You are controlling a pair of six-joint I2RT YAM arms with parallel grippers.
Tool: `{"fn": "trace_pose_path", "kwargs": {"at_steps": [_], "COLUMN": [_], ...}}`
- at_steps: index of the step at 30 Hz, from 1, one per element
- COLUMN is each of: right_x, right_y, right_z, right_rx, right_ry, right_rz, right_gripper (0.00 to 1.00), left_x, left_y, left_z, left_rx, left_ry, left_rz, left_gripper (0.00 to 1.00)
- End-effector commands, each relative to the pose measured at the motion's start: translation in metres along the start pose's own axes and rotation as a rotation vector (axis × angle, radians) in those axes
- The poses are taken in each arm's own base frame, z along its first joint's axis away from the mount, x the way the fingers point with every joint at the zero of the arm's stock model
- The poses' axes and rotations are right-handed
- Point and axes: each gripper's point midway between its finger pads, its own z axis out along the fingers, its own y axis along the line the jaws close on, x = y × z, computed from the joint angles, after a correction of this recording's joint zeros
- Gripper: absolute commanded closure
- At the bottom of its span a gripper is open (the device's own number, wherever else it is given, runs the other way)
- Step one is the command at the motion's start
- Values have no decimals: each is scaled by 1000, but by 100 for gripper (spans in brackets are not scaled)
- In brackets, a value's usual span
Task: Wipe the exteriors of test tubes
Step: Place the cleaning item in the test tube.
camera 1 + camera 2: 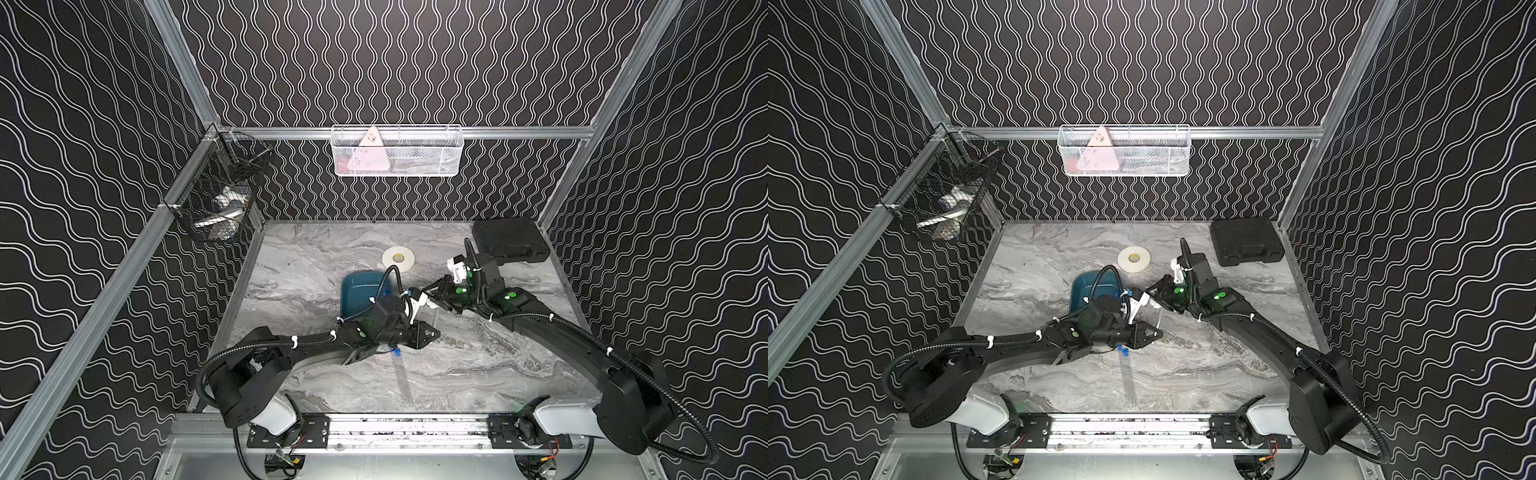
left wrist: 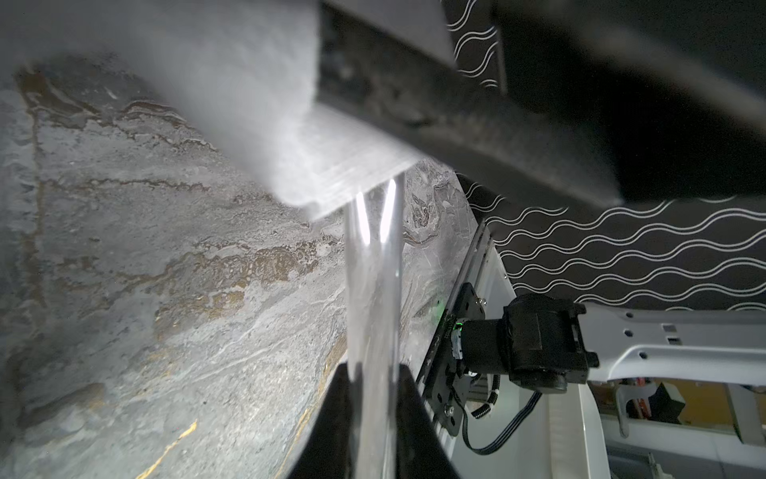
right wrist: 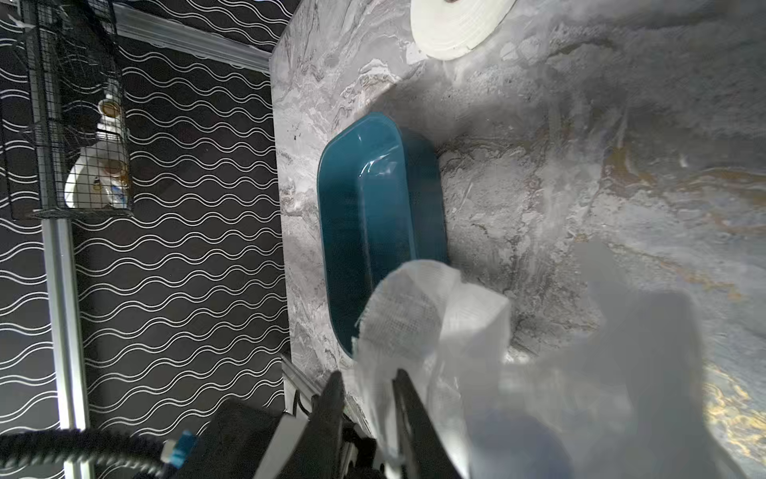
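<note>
My left gripper (image 2: 373, 373) is shut on a clear test tube (image 2: 373, 269), which runs out from between the two dark fingers. The tube's far end goes under a white tissue (image 2: 269, 124). That crumpled tissue (image 3: 431, 323) lies between the parted fingers of my right gripper (image 3: 367, 377). In both top views the two grippers meet just right of the teal tray (image 1: 357, 291) (image 1: 1084, 286), left gripper (image 1: 432, 332) nearer the front, right gripper (image 1: 428, 293) behind it. Another test tube (image 1: 401, 374) (image 1: 1127, 378) with a blue cap lies on the marble table in front of the left arm.
A white tape roll (image 1: 398, 258) lies behind the tray and a black case (image 1: 509, 241) sits at the back right corner. A white mesh basket (image 1: 397, 151) hangs on the back wall and a black wire basket (image 1: 220, 195) on the left rail.
</note>
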Motion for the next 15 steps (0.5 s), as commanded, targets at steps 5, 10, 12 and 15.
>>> {"fn": "trace_pose_path", "kwargs": {"at_steps": [5, 10, 12, 15], "right_x": [-10, -14, -14, -12], "right_y": [30, 40, 40, 40], "right_z": [-18, -27, -30, -31], "right_rx": [-42, -45, -32, -20], "right_ry": [-35, -44, -44, -36], "right_rz": [-58, -83, -91, -101], "right_gripper": [58, 54, 53, 50], "left_x": [-4, -2, -3, -4], "left_y": [-4, -1, -2, -2], "left_z": [-2, -2, -2, -2], "left_rx": [14, 9, 10, 9], "left_ry": [-24, -24, -27, -26], "left_rz": [15, 13, 13, 17], "left_gripper": [87, 86, 87, 86]}}
